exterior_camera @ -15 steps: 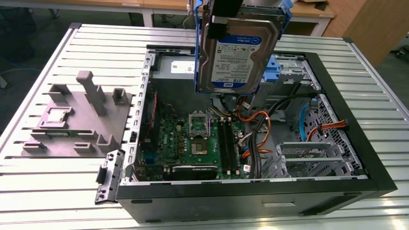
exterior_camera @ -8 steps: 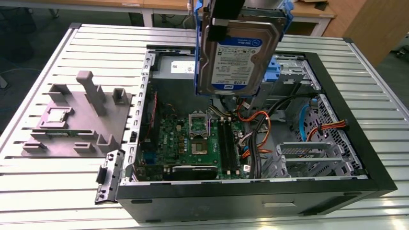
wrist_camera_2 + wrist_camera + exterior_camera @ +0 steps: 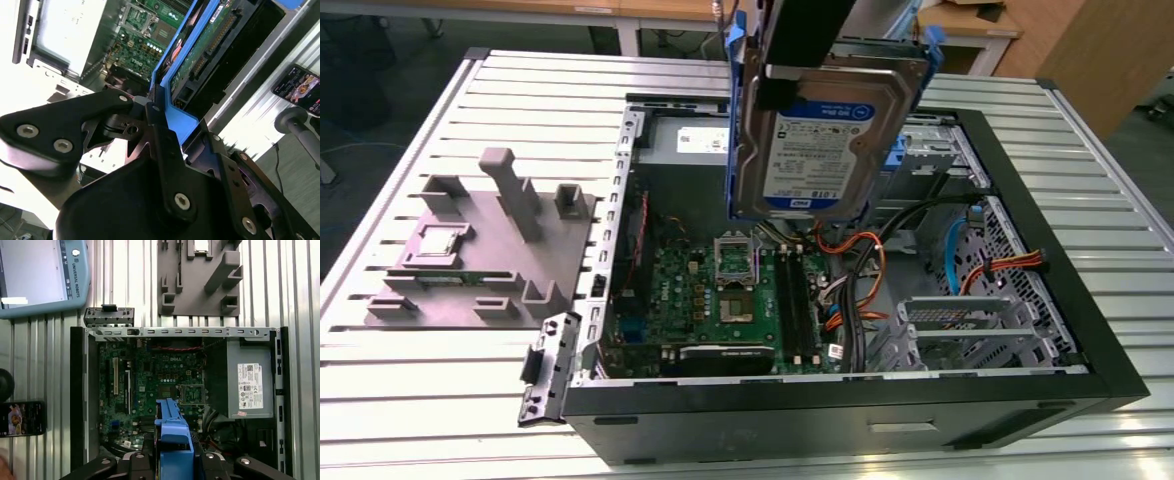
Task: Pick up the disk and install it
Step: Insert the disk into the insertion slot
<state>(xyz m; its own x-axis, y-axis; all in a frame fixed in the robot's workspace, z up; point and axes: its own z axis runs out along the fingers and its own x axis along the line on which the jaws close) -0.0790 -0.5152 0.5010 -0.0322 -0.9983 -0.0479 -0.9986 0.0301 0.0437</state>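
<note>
The disk (image 3: 821,140), a silver-grey drive with a blue-and-white label in a bright blue carrier, hangs on edge high above the open computer case (image 3: 854,405), over the motherboard (image 3: 720,290). My gripper (image 3: 803,60) comes down from above and is shut on the disk's upper end. In the second wrist view the black fingers (image 3: 162,130) clamp the blue carrier (image 3: 172,107), with the drive's circuit side (image 3: 200,55) beyond them. In the first wrist view the carrier (image 3: 172,432) stands between the gripper (image 3: 172,462) and the case's motherboard (image 3: 150,385).
A grey multi-post fixture block (image 3: 480,250) stands on the slatted table (image 3: 440,400) at the exterior view's left of the case. Inside the case are a metal drive cage (image 3: 967,330), orange cables (image 3: 861,270) and a power supply (image 3: 250,385). A tablet-like pendant (image 3: 40,275) and a phone (image 3: 22,418) lie beside the case.
</note>
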